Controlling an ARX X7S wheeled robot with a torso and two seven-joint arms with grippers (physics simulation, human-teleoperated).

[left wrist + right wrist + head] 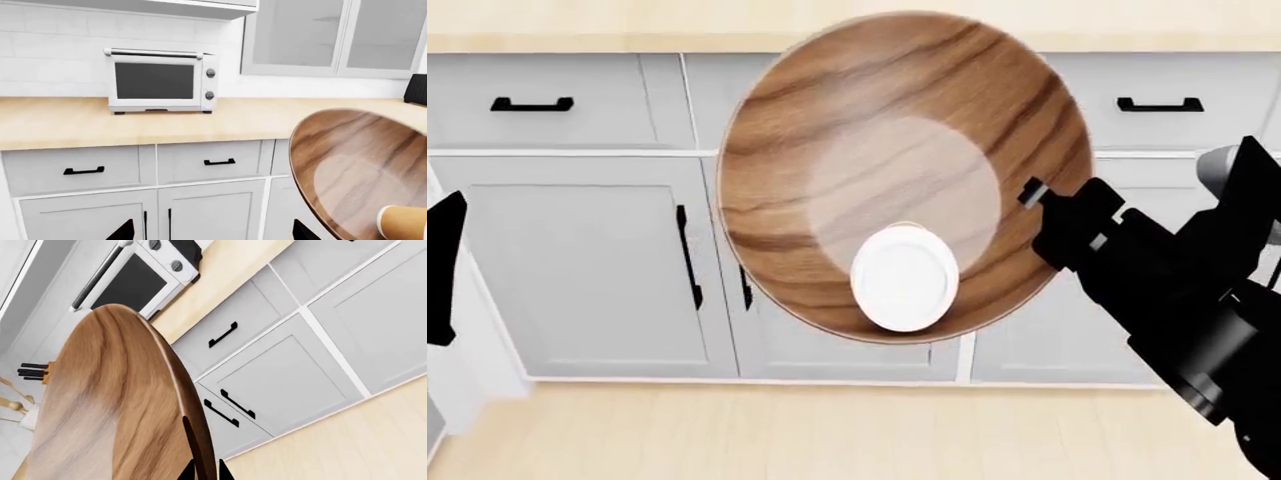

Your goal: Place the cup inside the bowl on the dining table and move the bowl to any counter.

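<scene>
The dark-brown wooden bowl (827,130) hangs in the air in front of the white cabinets, tilted toward the head camera. The cup (905,277) lies inside it near the lower rim, its white lid facing up. My right gripper (1038,200) is shut on the bowl's right rim; in the right wrist view its fingertips (187,471) pinch the rim of the bowl (100,390). The left wrist view shows the bowl (360,160) and the cup (403,222) off to one side. My left gripper (213,234) is open and holds nothing. The dining table is out of view.
The tan counter (80,120) runs just beyond the bowl, with a white toaster oven (160,80) on it and a black knife block (417,89) further along. Drawers and cabinet doors (587,270) stand below it. Pale wood floor (827,430) lies underneath.
</scene>
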